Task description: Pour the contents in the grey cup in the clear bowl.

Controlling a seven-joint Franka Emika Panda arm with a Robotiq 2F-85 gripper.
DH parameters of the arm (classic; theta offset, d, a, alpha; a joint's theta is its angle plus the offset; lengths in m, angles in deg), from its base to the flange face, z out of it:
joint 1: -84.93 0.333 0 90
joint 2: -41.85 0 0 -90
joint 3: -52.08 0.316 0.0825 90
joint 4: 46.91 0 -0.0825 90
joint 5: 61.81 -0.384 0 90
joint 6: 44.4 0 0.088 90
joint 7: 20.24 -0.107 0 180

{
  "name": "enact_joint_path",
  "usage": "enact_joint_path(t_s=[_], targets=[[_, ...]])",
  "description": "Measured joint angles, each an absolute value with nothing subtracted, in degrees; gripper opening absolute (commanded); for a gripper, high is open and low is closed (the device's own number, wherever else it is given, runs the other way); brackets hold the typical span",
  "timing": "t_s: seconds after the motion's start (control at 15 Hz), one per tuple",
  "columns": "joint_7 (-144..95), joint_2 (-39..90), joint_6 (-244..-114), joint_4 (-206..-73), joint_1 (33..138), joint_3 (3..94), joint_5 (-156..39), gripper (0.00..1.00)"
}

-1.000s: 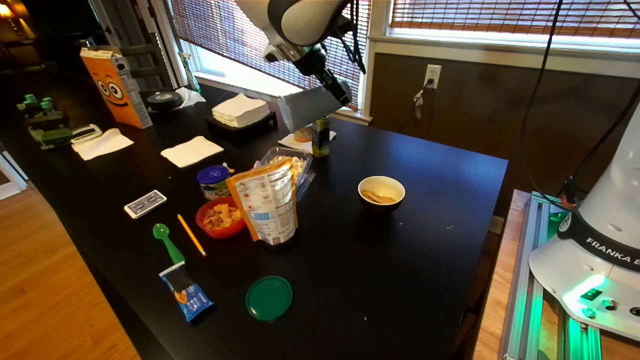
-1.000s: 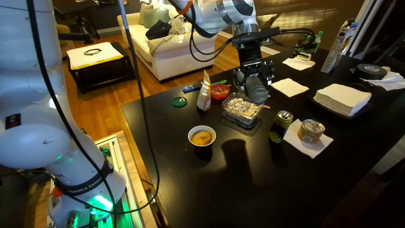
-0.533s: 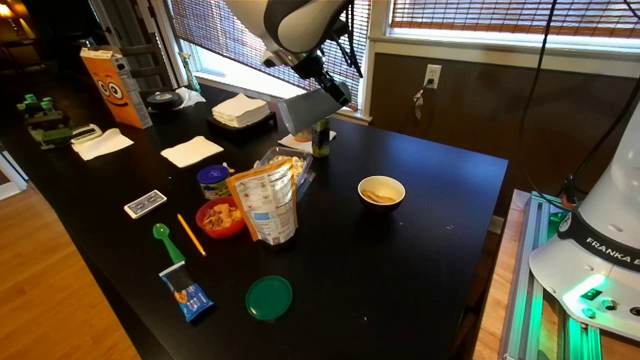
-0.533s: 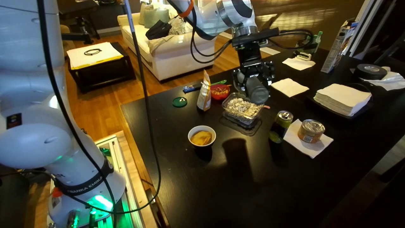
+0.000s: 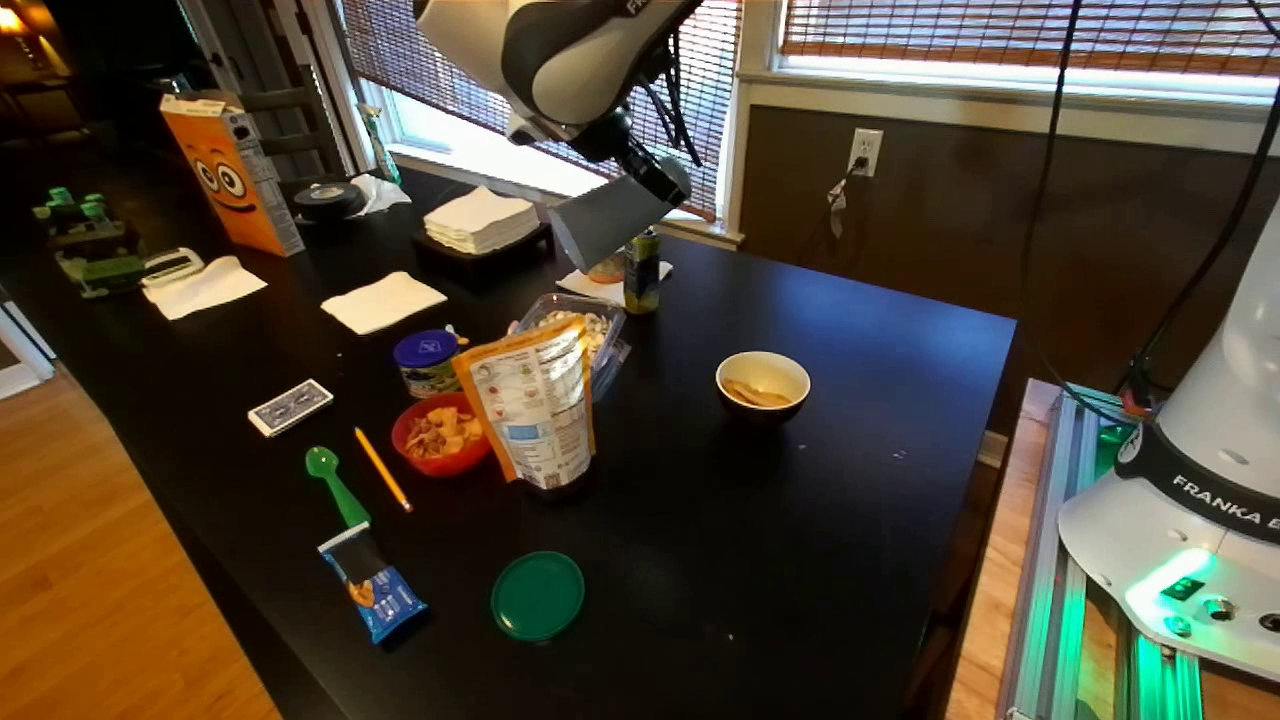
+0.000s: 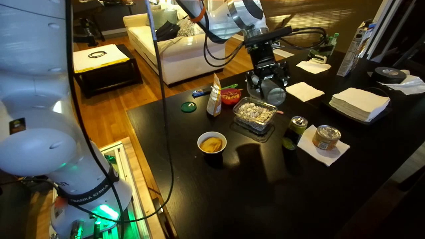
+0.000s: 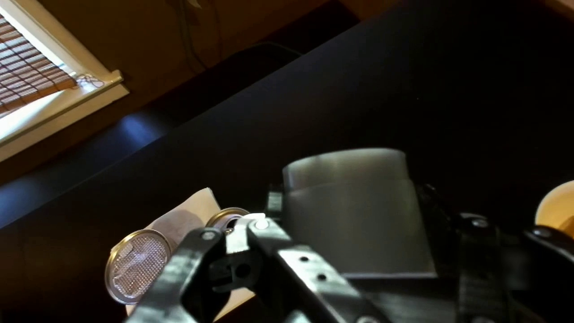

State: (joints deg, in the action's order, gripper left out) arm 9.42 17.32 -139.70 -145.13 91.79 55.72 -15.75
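My gripper (image 7: pixel 352 202) is shut on the grey cup (image 7: pixel 358 233), with a finger on either side of its body. The cup is tipped well over in the air; in an exterior view the grey cup (image 5: pixel 608 218) has its wide end pointing down and to the left. Its rounded narrower end faces outward in an exterior view, on the grey cup (image 6: pixel 276 96). What is inside the cup cannot be seen. Just below stands the clear bowl (image 6: pixel 252 124), a see-through container heaped with pale pieces. In an exterior view a pouch partly covers it, and the wrist view does not show it.
The snack pouch (image 5: pixel 535 410) stands close to the clear bowl, beside a red bowl (image 5: pixel 445 465). A dark bowl with cream inside (image 5: pixel 782 372) holds yellow chips. A green can (image 6: pixel 296 126) and a tin (image 6: pixel 326 137) on a napkin stand nearby.
The cup has tipped a little further, its wide end slightly lower and its narrow end slightly higher. The arm has shifted slightly left in an exterior view. The grip is unchanged.
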Motion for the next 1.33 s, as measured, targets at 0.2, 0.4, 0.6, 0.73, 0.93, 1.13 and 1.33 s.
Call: enact_joint_path(t_s=[0.2, 0.4, 0.6, 0.73, 0.93, 1.13, 1.33], targets=[[9.42, 15.26, -136.68, -142.44, 92.80, 55.86, -13.22, 0.48], [9.45, 13.18, -133.99, -140.03, 93.87, 55.98, -10.66, 0.48], [9.52, 11.44, -131.92, -138.17, 94.68, 56.19, -8.15, 0.48], [9.69, 10.40, -130.74, -137.18, 95.18, 56.28, -6.47, 0.48], [9.83, 9.09, -129.12, -135.95, 95.62, 56.45, -4.52, 0.48], [9.84, 8.11, -127.33, -135.04, 95.97, 56.56, -2.57, 0.48], [9.98, 7.28, -125.50, -134.35, 96.54, 56.62, -0.59, 0.48]])
